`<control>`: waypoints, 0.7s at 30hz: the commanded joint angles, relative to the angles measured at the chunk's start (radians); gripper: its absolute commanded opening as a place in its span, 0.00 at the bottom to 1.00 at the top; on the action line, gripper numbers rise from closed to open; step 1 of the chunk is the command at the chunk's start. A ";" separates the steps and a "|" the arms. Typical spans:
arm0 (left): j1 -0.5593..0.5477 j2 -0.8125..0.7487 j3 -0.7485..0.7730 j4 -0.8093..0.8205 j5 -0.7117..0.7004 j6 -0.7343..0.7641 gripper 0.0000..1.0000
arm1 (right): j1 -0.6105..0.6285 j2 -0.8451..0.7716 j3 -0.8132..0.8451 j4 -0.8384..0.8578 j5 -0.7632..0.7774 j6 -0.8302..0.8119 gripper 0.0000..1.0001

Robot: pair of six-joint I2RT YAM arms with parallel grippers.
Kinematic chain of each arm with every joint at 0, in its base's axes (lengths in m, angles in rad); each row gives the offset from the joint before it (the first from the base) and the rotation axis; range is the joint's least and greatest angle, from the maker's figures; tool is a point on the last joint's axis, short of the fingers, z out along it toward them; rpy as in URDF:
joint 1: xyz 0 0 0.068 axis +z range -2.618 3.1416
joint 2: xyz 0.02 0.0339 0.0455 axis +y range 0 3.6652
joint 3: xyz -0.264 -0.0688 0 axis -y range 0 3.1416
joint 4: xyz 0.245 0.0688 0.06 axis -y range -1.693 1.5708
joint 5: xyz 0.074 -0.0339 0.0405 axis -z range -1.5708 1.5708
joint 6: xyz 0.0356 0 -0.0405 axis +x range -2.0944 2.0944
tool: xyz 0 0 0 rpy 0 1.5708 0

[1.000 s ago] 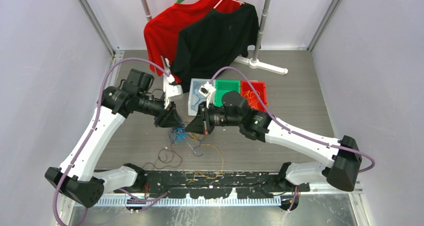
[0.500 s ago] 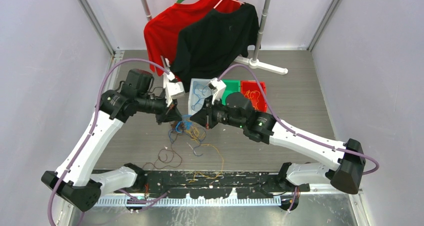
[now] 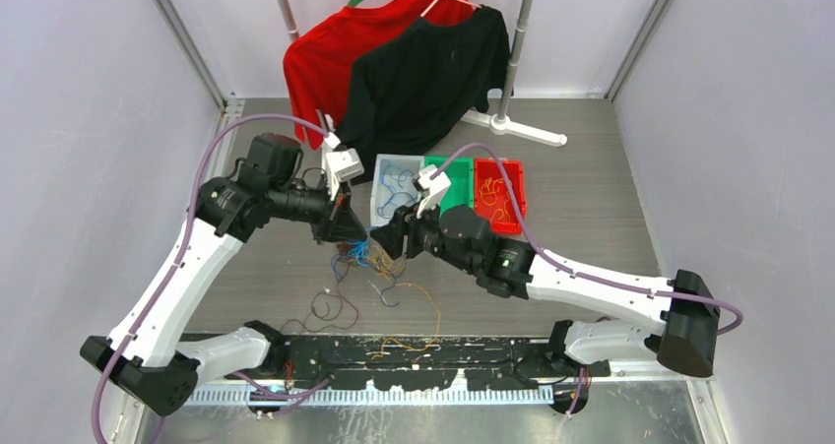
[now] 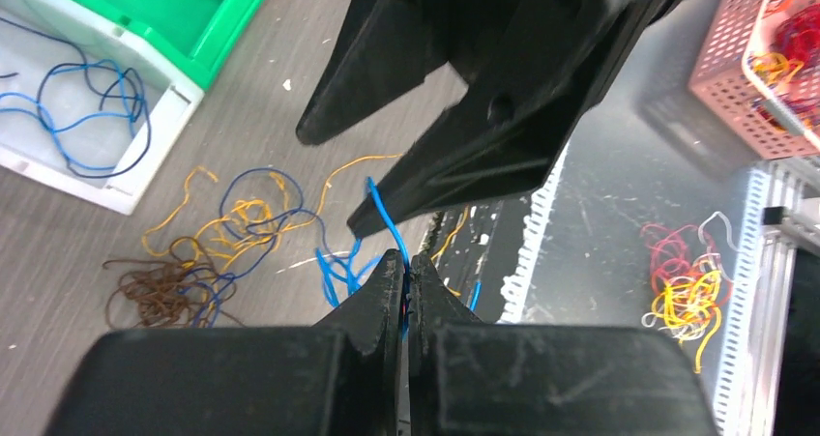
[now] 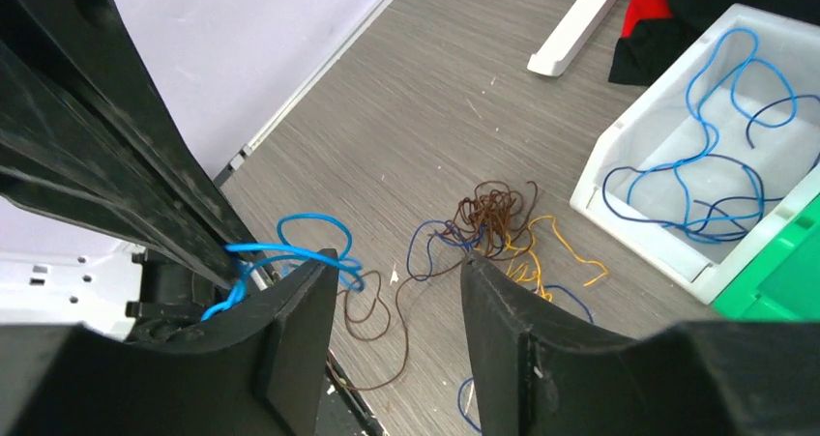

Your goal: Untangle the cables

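My left gripper [image 3: 353,229] is fully closed and clamps one blue cable [image 4: 386,214] between its fingertips, above the table [image 3: 591,227]. My right gripper [image 3: 386,242] faces it tip to tip, with its jaws parted and nothing between them. The blue cable passes just beside one of its fingers [image 5: 290,310]; I cannot tell whether they touch. The white bin [image 3: 378,211] beside the green bin [image 3: 463,160] contains loose blue strands. The remaining cables [image 3: 369,264] lie in a tangle on the table directly below both grippers, near the white bin. The tangle has blue, yellow-orange and dark brown strands. The clamped blue cable hangs in loose loops in the air, apart from it.
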 commanded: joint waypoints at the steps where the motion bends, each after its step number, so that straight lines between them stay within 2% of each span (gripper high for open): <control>1: -0.004 0.004 0.058 0.062 0.104 -0.104 0.00 | 0.025 -0.026 -0.037 0.190 0.066 0.007 0.56; 14: -0.003 0.036 0.129 0.069 0.268 -0.172 0.00 | 0.035 0.022 -0.081 0.294 0.084 0.038 0.53; 21: 0.002 0.072 0.264 0.066 0.306 -0.186 0.00 | 0.035 0.028 -0.218 0.340 0.124 0.096 0.50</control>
